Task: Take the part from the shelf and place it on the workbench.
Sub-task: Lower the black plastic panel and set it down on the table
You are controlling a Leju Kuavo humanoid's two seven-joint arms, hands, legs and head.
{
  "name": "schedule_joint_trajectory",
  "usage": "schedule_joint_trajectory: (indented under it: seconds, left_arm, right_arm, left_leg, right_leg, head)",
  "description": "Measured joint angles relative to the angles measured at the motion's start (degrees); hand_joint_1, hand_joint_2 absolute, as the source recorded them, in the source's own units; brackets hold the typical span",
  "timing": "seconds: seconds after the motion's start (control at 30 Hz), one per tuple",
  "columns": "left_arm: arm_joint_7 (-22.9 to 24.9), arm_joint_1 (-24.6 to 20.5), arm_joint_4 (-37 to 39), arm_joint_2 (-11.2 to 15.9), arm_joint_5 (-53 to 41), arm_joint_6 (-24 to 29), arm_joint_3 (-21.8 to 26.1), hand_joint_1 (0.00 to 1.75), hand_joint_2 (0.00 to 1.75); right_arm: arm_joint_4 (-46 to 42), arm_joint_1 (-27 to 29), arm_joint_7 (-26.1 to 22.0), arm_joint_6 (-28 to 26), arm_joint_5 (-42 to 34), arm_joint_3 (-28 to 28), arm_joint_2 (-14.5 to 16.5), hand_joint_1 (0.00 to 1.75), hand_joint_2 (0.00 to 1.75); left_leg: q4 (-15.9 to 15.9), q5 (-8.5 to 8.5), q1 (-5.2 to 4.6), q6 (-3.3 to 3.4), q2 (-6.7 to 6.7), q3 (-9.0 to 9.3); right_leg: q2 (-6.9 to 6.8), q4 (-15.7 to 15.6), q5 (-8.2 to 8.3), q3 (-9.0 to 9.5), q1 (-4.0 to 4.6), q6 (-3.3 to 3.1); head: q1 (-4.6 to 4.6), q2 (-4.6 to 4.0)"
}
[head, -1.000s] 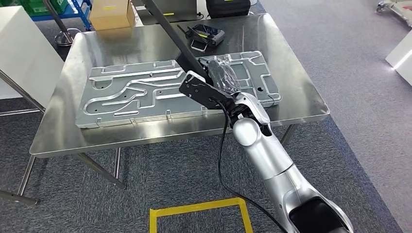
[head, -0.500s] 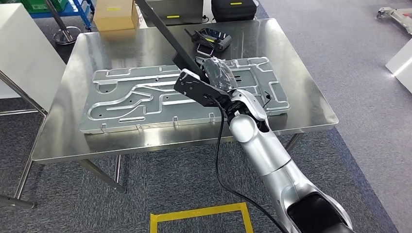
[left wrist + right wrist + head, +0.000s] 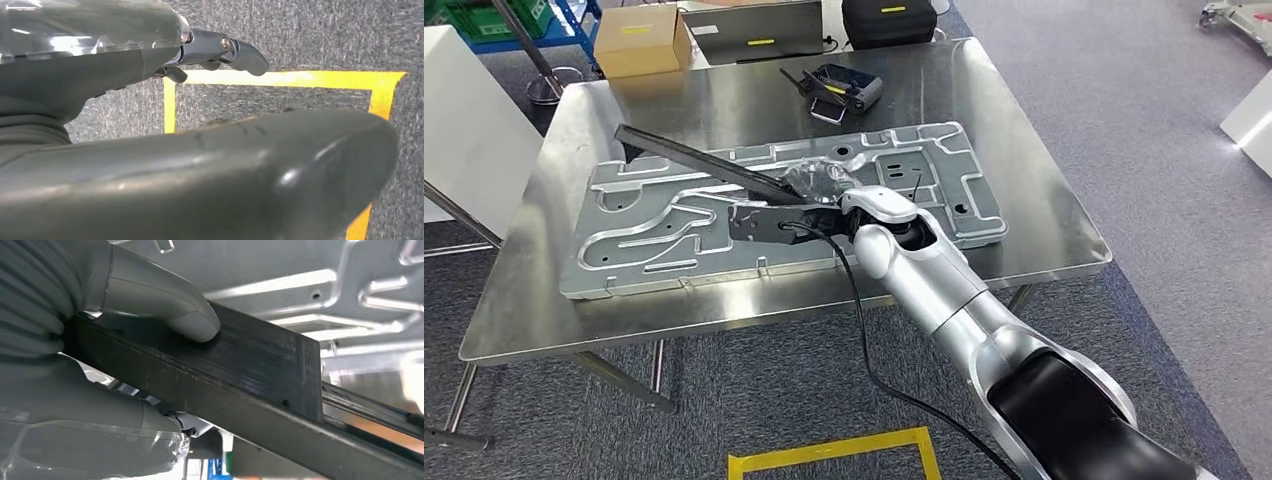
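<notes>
Black flat bar (image 3: 709, 163) (matte, long) gripped by right hand (image 3: 819, 185) over ribbed plate (image 3: 664, 215).

Your right hand (image 3: 100, 355) grips the black part (image 3: 260, 375), thumb (image 3: 160, 295) pressed on top, above the metal plate (image 3: 280, 285).

I see a black bar (image 3: 709, 165) held above a silvery-grey metal plate (image 3: 664, 215), over a shiny steel table (image 3: 1024, 190). My arm (image 3: 944, 290) is silver. The carpet (image 3: 1144, 110) is speckled grey, with yellow tape (image 3: 824, 455) marking it.
</notes>
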Motion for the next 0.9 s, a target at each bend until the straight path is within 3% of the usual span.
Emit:
schedule_joint_trajectory:
  seconds: [0.07, 0.13, 0.23, 0.27, 0.33, 0.37, 0.4, 0.43, 0.47, 0.53, 0.57, 0.6, 0.7, 0.77, 0.87, 0.9]
  left_arm:
    - [0.13, 0.06, 0.00, 0.07, 0.28, 0.17, -0.01, 0.00, 0.00]
    - [0.19, 0.03, 0.00, 0.10, 0.46, 0.37, -0.01, 0.00, 0.00]
    - [0.20, 0.11, -0.02, -0.02, 0.65, 0.51, -0.01, 0.00, 0.00]
    - [0.19, 0.11, -0.02, -0.08, 0.73, 0.55, -0.01, 0.00, 0.00]
    - [0.15, 0.06, -0.02, -0.11, 0.88, 0.63, -0.01, 0.00, 0.00]
    - [0.12, 0.04, -0.02, -0.11, 0.93, 0.66, -0.01, 0.00, 0.00]
    - [0.10, 0.08, -0.02, -0.11, 0.97, 0.67, -0.01, 0.00, 0.00]
    - [0.08, 0.13, -0.02, -0.12, 0.99, 0.69, -0.01, 0.00, 0.00]
    - [0.08, 0.17, -0.02, -0.14, 1.01, 0.69, -0.01, 0.00, 0.00]
    - [0.07, 0.20, -0.02, -0.22, 1.03, 0.69, -0.01, 0.00, 0.00]
    - [0.05, 0.16, -0.02, -0.25, 1.03, 0.69, -0.01, 0.00, 0.00]
    - [0.04, 0.12, -0.02, -0.26, 1.04, 0.69, -0.01, 0.00, 0.00]
    - [0.01, 0.03, -0.02, -0.22, 1.08, 0.67, -0.02, 0.00, 0.00]
    - [-0.07, 0.02, -0.02, -0.16, 1.12, 0.64, -0.03, 0.00, 0.00]
    - [-0.13, 0.03, -0.02, -0.07, 1.34, 0.63, -0.03, 0.00, 0.00]
    - [-0.14, 0.04, -0.02, -0.05, 1.45, 0.63, -0.03, 0.00, 0.00]
  right_arm:
    - [1.68, -1.14, -0.30, 0.38, 0.16, 0.93, 0.73, 1.75, 1.75]
    - [2.93, -2.03, -0.47, 0.92, 0.23, 1.63, 1.24, 1.75, 1.75]
    - [4.06, -2.82, -0.69, 1.93, 0.58, 2.45, 1.76, 1.75, 1.75]
    - [4.41, -3.27, -0.81, 2.21, 0.82, 2.82, 1.88, 1.75, 1.75]
    - [5.11, -4.07, -1.13, 2.58, 1.34, 3.64, 1.97, 1.75, 1.75]
    - [5.48, -4.24, -1.29, 2.72, 1.62, 4.05, 1.98, 1.75, 1.75]
    - [5.82, -4.28, -1.43, 2.83, 1.85, 4.45, 1.97, 1.75, 1.75]
    - [6.12, -4.30, -1.52, 2.94, 2.04, 4.84, 1.98, 1.75, 1.75]
    - [6.33, -4.37, -1.57, 3.04, 2.15, 5.18, 1.99, 1.75, 1.75]
    - [6.61, -4.72, -1.72, 3.24, 2.37, 5.70, 2.05, 1.75, 1.75]
    - [6.74, -5.03, -1.88, 3.40, 2.55, 5.98, 2.12, 1.75, 1.75]
    - [6.89, -5.32, -2.08, 3.57, 2.84, 6.31, 2.18, 1.75, 1.75]
    - [7.41, -5.87, -2.65, 4.07, 4.29, 7.43, 2.28, 1.75, 1.75]
    - [7.83, -6.29, -3.20, 4.28, 5.36, 8.16, 2.30, 1.75, 1.75]
    - [8.63, -6.77, -4.34, 4.40, 6.45, 9.15, 2.39, 1.75, 1.75]
    - [8.95, -6.74, -4.59, 4.38, 6.73, 9.40, 2.42, 1.75, 1.75]
  left_leg:
    - [-6.03, 2.56, -0.37, 0.69, -0.05, 2.37]
    - [-7.41, 2.35, -0.70, 1.23, -0.10, 2.90]
    - [-8.34, 2.22, -0.23, 2.05, -0.10, 3.67]
    - [-8.63, 2.20, -0.08, 2.36, -0.07, 4.00]
    - [-8.71, 1.85, -0.13, 2.87, -0.02, 4.40]
    - [-8.67, 1.62, -0.15, 2.99, -0.05, 4.62]
    - [-8.61, 1.34, -0.15, 3.04, -0.10, 4.90]
    - [-8.50, 1.02, -0.15, 3.01, -0.17, 5.22]
    - [-8.34, 0.64, -0.15, 2.93, -0.25, 5.61]
    - [-7.91, -0.27, -0.26, 2.59, -0.36, 6.31]
    - [-7.68, -0.68, -0.37, 2.31, -0.38, 6.46]
    - [-7.55, -0.99, -0.46, 2.02, -0.38, 6.52]
    - [-7.65, -1.55, -0.49, 1.10, -0.30, 6.69]
    - [-5.42, -2.86, -0.40, 0.42, -0.25, 5.85]
    - [5.24, -6.70, 0.03, -0.49, -0.23, 0.08]
    - [7.92, -7.00, 0.20, -0.70, -0.23, -1.75]
  right_leg:
    - [0.11, -0.04, -0.37, 0.27, 0.11, 0.42]
    - [0.14, -0.20, -0.47, 0.20, 0.20, 1.00]
    - [-0.09, 0.88, -1.53, -0.04, 0.35, 1.94]
    - [-0.16, 3.12, -2.68, -1.10, 0.38, 2.17]
    - [-0.21, 10.47, -5.68, -5.06, 0.31, 2.39]
    - [-0.21, 14.01, -6.67, -7.18, 0.30, 2.44]
    - [-0.22, 15.93, -6.63, -8.58, 0.29, 2.46]
    - [-0.23, 15.78, -5.45, -9.01, 0.28, 2.43]
    - [-0.24, 13.35, -3.25, -8.31, 0.27, 2.32]
    - [-0.32, 5.76, 1.33, -5.25, 0.43, 1.86]
    - [-0.33, 2.75, 2.45, -3.93, 0.52, 1.57]
    - [-0.31, 1.04, 2.72, -3.20, 0.64, 1.33]
    - [-0.08, -0.03, 2.08, -2.61, 0.61, 0.63]
    - [-0.09, -0.48, 1.85, -1.92, 0.23, 0.07]
    - [-0.14, -0.64, 1.15, -1.05, 0.02, -0.45]
    - [-0.11, -0.63, 0.85, -0.74, -0.01, -0.46]
  head:
    - [-0.01, 0.00]
    - [-0.01, 0.00]
    - [0.00, 0.00]
    - [0.01, 0.00]
    - [0.01, 0.00]
    - [0.01, 0.00]
    - [0.01, 0.00]
    - [0.01, 0.00]
    - [0.01, 0.00]
    - [0.01, 0.00]
    - [0.01, 0.00]
    - [0.01, 0.00]
    - [0.01, 0.00]
    - [0.01, 0.00]
    - [0.00, 0.00]
    - [-0.01, 0.00]
